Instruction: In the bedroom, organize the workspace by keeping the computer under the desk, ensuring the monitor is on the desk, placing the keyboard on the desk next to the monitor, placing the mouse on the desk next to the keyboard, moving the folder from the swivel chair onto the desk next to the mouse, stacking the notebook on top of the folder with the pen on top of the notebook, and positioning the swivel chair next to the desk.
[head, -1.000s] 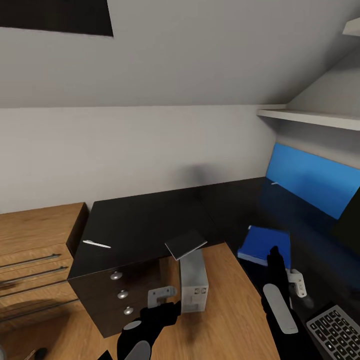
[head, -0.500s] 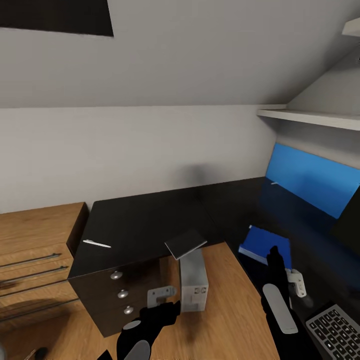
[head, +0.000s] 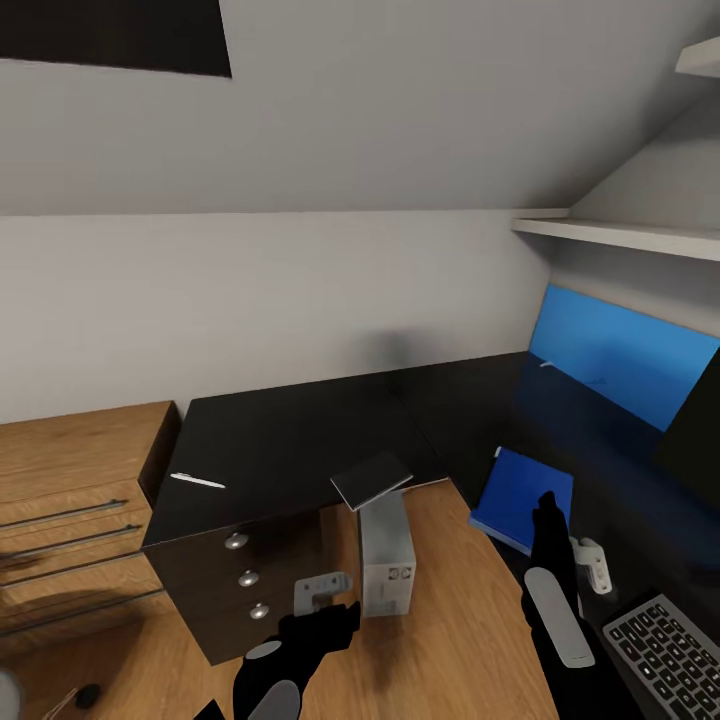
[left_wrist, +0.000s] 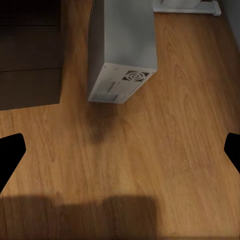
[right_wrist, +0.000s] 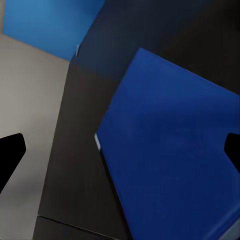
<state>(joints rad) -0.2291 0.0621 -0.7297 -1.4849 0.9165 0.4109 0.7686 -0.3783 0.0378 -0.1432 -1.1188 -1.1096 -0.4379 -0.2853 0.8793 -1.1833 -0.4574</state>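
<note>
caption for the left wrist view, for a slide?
Open left gripper above wooden floor, looking at the computer standing beside the desk's drawers.

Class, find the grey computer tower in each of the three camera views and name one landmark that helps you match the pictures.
Head view: the computer stands on the wooden floor, low and centre, beside the desk's drawers.
Left wrist view: the computer is at the top centre, ported face towards the camera.
Right wrist view: not in it; the blue folder lies on the black desk there.
Shared landmark: the wooden floor under the tower, in the head and left wrist views.
</note>
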